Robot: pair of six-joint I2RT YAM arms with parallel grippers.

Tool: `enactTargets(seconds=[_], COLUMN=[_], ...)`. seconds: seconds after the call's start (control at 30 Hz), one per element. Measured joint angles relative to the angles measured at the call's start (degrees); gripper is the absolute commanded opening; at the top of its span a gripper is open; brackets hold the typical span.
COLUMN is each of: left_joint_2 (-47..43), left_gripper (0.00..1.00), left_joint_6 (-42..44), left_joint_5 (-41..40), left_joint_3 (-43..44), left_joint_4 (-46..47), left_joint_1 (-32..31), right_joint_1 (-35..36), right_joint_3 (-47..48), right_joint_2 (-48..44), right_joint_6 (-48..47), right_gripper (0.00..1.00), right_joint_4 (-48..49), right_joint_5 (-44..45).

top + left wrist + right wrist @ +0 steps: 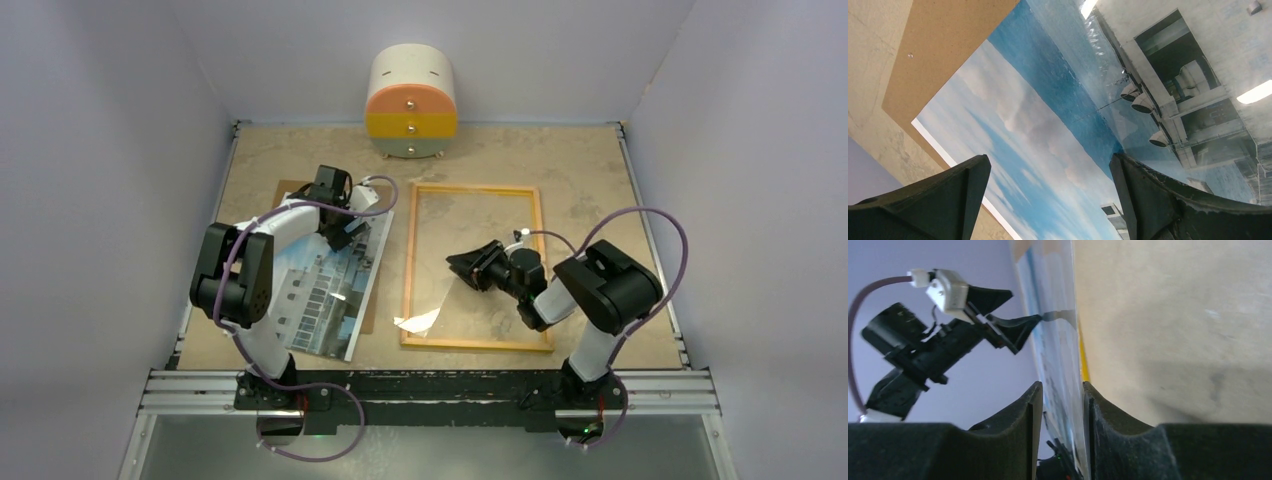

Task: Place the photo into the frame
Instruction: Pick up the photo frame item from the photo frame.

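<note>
The photo (325, 285), white building under blue sky, lies face up on the left on a brown backing board (289, 188). My left gripper (338, 232) hangs open just above the photo's far end; its wrist view shows the sky part of the photo (1048, 110) between its wide-apart fingers (1048, 165). The frame (410, 270) lies flat at the centre. My right gripper (458, 265) is low inside the frame. Its jaws (1062, 390) stand narrowly apart around a thin clear reflective pane (1058, 355) seen edge-on, which touches one finger only. The frame's yellow edge (1083, 365) shows behind.
A rounded cream, orange and yellow drawer unit (411, 100) stands at the back centre. A corner of the clear pane glints near the frame's near-left corner (420, 320). Walls close the table on three sides. The backing board also shows in the left wrist view (948, 50).
</note>
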Motion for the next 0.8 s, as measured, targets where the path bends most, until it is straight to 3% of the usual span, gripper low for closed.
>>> enactTargets(seconds=[0.17,0.2,0.33,0.37,0.47,0.53,0.63,0.8], left_joint_2=[0.09,0.09,0.09,0.09,0.07,0.07,0.07,-0.07], left_gripper=[1.00,1.00,1.00,1.00,1.00,1.00,1.00,1.00], left_joint_6=[0.26,0.28,0.74,1.05,1.20,1.09,0.50,-2.29], left_joint_5=[0.02,0.04,0.26,0.37,0.48,0.94,2.49,6.82], left_joint_3=[0.00,0.00,0.00,0.00,0.39,1.22,3.96,11.63], left_joint_4=[0.11,0.11,0.09,0.07,-0.57,-2.05,-6.71,-11.54], left_joint_1=[-0.07,-0.07,-0.07,-0.07,-0.09,-0.11,-0.15,-0.24], right_joint_1=[1.27,1.42,1.64,1.62,0.90,-0.26,-3.76,-15.02], right_joint_3=[1.57,1.95,2.34,2.51,5.75,12.39,17.57,29.70], right_joint_2=[5.99,6.45,5.01,3.63,-3.41,-10.69,-15.19,-15.65], right_joint_6=[2.86,3.17,2.78,1.95,-3.28,-10.54,-16.90,-33.83], right_gripper=[0.41,0.37,0.02,0.00,0.00,0.00,0.00,0.00], right_joint_4=[11.54,12.55,12.15,10.16,-3.61,-19.87,-30.42,-57.72], right_joint_5=[0.02,0.04,-0.04,-0.04,-0.83,-2.03,-5.03,-14.73])
